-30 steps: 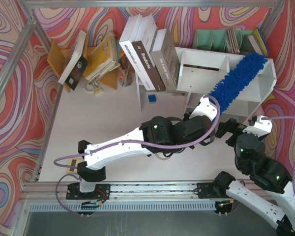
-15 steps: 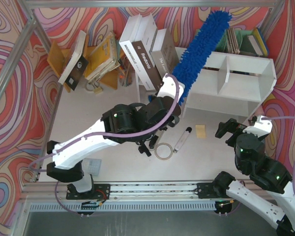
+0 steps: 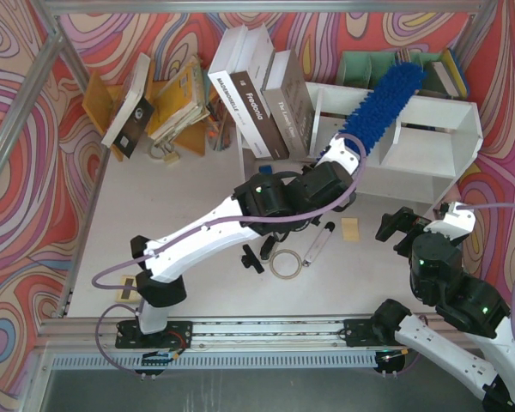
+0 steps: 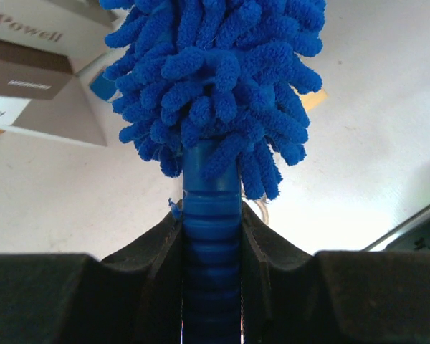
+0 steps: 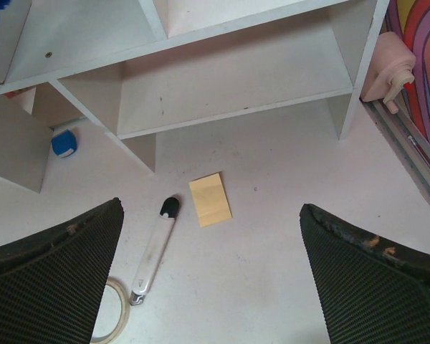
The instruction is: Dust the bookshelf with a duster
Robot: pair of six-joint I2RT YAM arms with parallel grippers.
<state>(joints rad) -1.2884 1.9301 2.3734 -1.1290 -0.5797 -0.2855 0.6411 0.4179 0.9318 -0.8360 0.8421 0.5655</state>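
Note:
The white bookshelf (image 3: 433, 146) stands at the back right, its two compartments open toward me; the right wrist view looks into it (image 5: 222, 79). The fluffy blue duster (image 3: 388, 103) slants up and to the right over the shelf's left compartment and top edge, its tip near the back. My left gripper (image 3: 343, 153) is shut on the duster's ribbed blue handle (image 4: 211, 236), with the shaggy head (image 4: 215, 79) just beyond the fingers. My right gripper (image 3: 402, 225) hovers open over the table in front of the shelf, nothing between its fingers (image 5: 209, 240).
Large books (image 3: 257, 90) lean against the shelf's left side. A green file rack (image 3: 378, 67) stands behind it, an orange book stand (image 3: 99, 99) at back left. A box cutter, yellow note pad (image 5: 209, 199), tape ring (image 3: 285, 263) and blue cube (image 5: 63, 142) lie on the table.
The left arm swept the duster from the shelf's right end far over to the left end, then back right and lower to the middle. The right arm stayed put.

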